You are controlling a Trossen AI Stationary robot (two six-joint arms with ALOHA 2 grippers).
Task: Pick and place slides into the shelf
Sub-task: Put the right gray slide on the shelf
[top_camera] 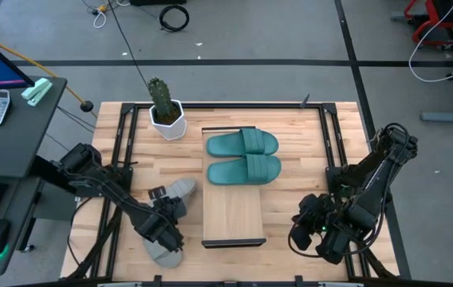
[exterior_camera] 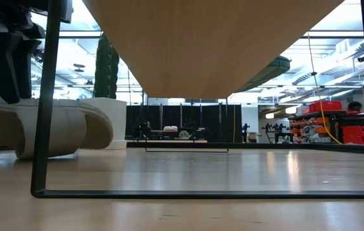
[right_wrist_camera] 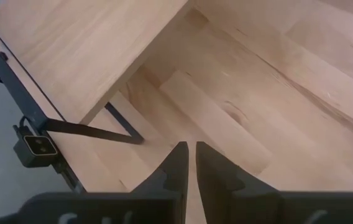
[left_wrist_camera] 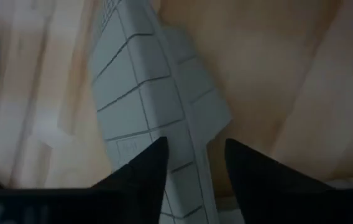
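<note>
Left gripper sits low over the two grey slides on the tabletop, left of the shelf. Left wrist view: its fingers stand apart, over the line-marked grey sole of one grey slide; whether the pads are pressing it or clear of it, cannot tell. That slide runs lengthwise straight away from the fingers, so its long axis lines up with the gripper's reach, and the jaws cross the sole's width. In the high view one grey slide shows ahead of the gripper, toward the cactus pot, and another just behind it toward the table's near edge.

The shelf lies to this gripper's right, close by, its near half bare. Two teal slides already lie side by side on the far half, long axes across the board. The bare stretch is therefore right of and level with the left gripper: a short sideways carry, plus a turn of the slide to match the teal pair, I'd judge.

Right gripper waits beyond the shelf's right side, fingers together, holding nothing, pointing at the tabletop. It is well apart from the grey pair; the left arm is clearly nearer.
</note>
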